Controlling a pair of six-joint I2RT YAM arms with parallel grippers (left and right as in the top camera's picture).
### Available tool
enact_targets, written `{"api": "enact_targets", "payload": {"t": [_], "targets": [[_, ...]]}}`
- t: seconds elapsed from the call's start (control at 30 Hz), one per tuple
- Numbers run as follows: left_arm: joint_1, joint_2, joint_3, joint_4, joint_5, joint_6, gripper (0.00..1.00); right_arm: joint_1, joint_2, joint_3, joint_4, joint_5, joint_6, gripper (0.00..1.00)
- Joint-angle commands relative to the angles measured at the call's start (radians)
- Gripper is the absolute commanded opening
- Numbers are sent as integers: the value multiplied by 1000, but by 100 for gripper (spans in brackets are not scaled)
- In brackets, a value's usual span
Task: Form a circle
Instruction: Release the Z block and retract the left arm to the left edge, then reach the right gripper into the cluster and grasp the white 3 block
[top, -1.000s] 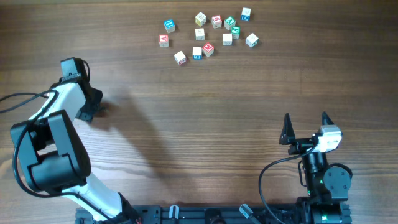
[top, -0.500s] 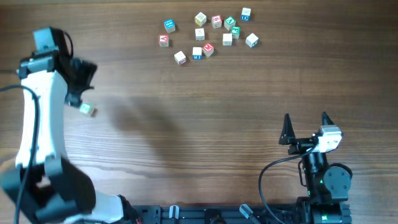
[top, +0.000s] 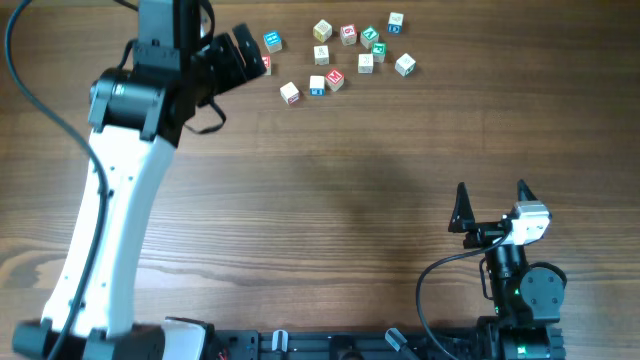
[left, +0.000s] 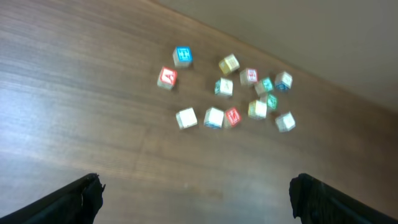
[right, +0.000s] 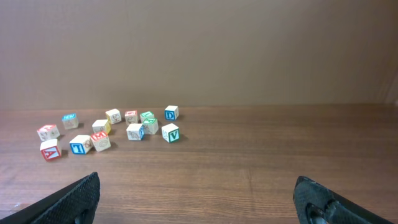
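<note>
L gripper (top: 243, 55) over loose letter blocks (top: 345, 50), upper centre.
Fingers apart, empty, raised high and still moving; R gripper (top: 490, 192) parked lower right, also apart, out of the way.

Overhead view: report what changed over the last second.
The left hand let go of a small green-faced cube, opened wide and swung from the left side up to the scattered pale wooden letter cubes. The right hand and the scatter stayed put.
</note>
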Motion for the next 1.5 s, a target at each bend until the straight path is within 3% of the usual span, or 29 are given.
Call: {"api": "enact_targets", "payload": {"t": [0.0,0.07,0.2,0.3,0.4,0.53,0.83,0.93,1.0,1.2,1.33,1.47], "targets": [[2,-182,18,-87,-76,73,100,3,-8,-1,2,-8,-12,100],[2,-278,18,-154,-167,73,100,3,-8,-1,2,-8,-12,100],[2,-428,18,-299,-201,73,100,3,-8,-1,2,-8,-12,100],[2,-504,17,-348,-203,73,100,3,-8,-1,2,-8,-12,100],[2,-550,17,-351,-298,73,100,3,-8,-1,2,-8,-12,100],[2,-560,14,-393,-475,39,100,3,-8,-1,3,-8,-12,100],[2,-455,-53,-517,-520,-71,100,3,-8,-1,13,-38,7,100],[2,-408,-134,-492,-621,-75,100,3,-7,-1,15,-137,207,100],[2,-357,-192,-472,-669,-79,100,3,-5,-1,14,-144,463,100],[5,-167,-226,-517,-582,-77,100,3,19,-1,19,-190,1067,100],[5,-80,-226,-513,-505,-77,100,3,21,-1,19,-187,1160,100],[5,-21,-226,-486,-474,-77,100,3,21,-1,19,-213,1165,100]]}}
